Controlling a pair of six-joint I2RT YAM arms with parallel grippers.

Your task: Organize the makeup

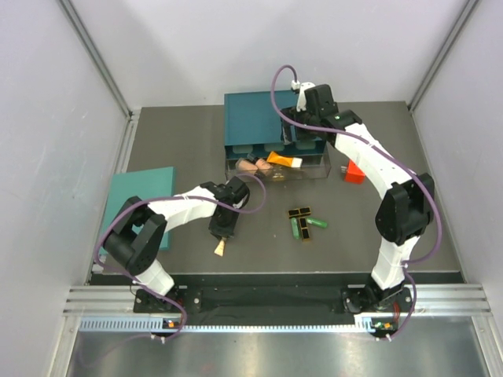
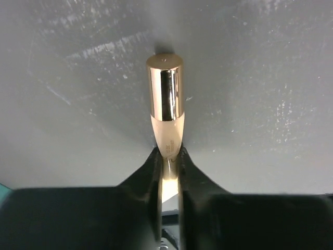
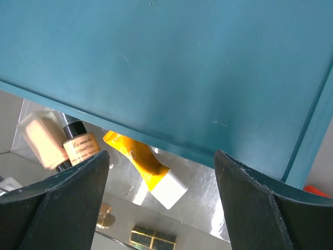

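Observation:
My left gripper [image 1: 223, 232] is shut on the cream slim brush [image 1: 221, 248], whose gold end points away from the near edge. In the left wrist view the gripper [image 2: 169, 154] pinches the brush [image 2: 166, 99] just above the grey table. My right gripper [image 1: 302, 118] is open and empty over the teal box [image 1: 255, 118]. In the right wrist view its jaws [image 3: 161, 156] stand wide apart. The clear drawer [image 1: 314, 166] holds the orange-white tube [image 1: 284, 160] [image 3: 140, 159] and a tan bottle [image 1: 247, 166] [image 3: 82, 148]. Green sticks [image 1: 316, 222] and black-and-gold cases [image 1: 299, 213] lie mid-table.
A small red cube [image 1: 352, 171] sits right of the drawer. A flat teal panel [image 1: 137, 206] lies at the left, beside the left arm. White walls enclose the table on three sides. A pale bottle [image 3: 40, 138] lies beside the tan one.

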